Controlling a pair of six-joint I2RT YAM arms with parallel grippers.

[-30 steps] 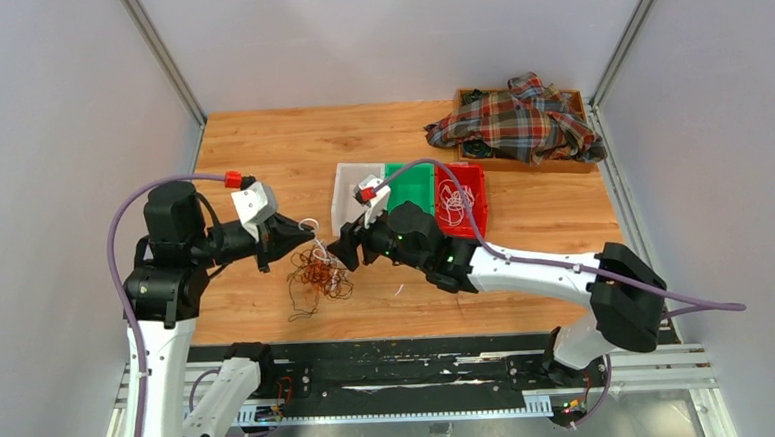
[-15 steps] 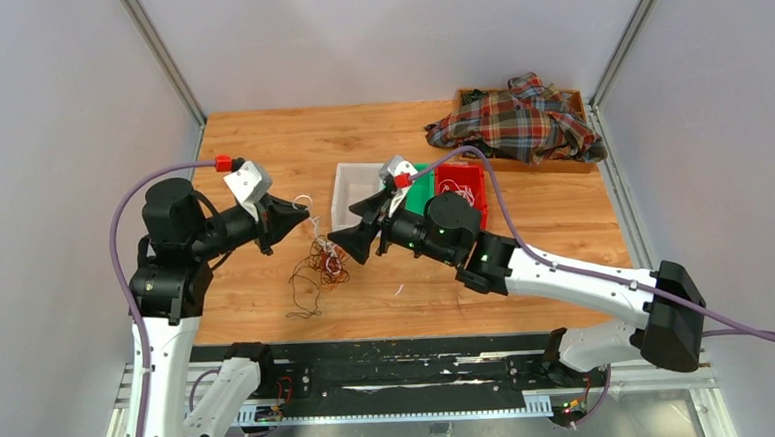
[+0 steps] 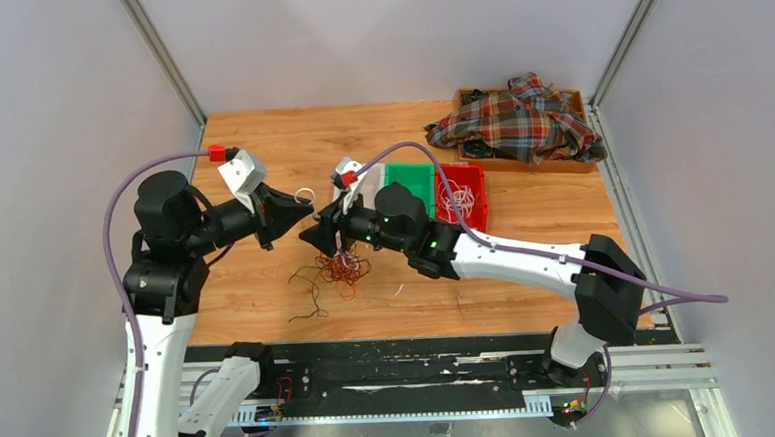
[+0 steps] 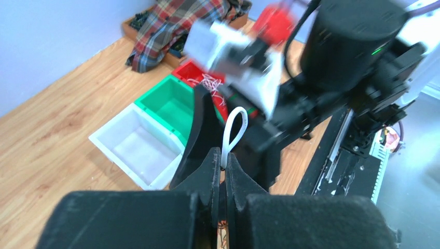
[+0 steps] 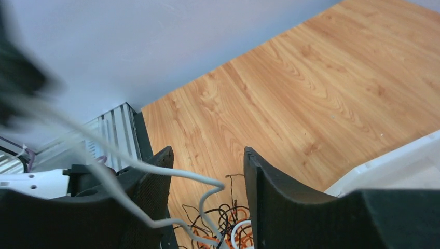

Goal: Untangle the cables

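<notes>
The cables (image 3: 340, 270) lie as a tangle of orange, black and white wires on the wooden table, below both grippers. My left gripper (image 3: 305, 209) (image 4: 222, 157) is shut on a white cable whose loop (image 4: 235, 127) sticks up past the fingertips. My right gripper (image 3: 317, 238) (image 5: 207, 162) faces it closely, tip to tip, and is open. A white cable (image 5: 206, 182) runs loosely across the gap between the right fingers, touching neither pad that I can see. The tangle (image 5: 234, 228) shows under that gap.
A white bin (image 4: 136, 147), a green bin (image 3: 409, 185) and a red bin (image 3: 462, 191) holding white wires stand side by side behind the right arm. A plaid cloth (image 3: 517, 122) lies over a wooden box at the back right.
My right gripper swung left and came up against the left gripper's tip, its jaws a little narrower. The left gripper lifted slightly with the white cable. The tangle shifted right.
</notes>
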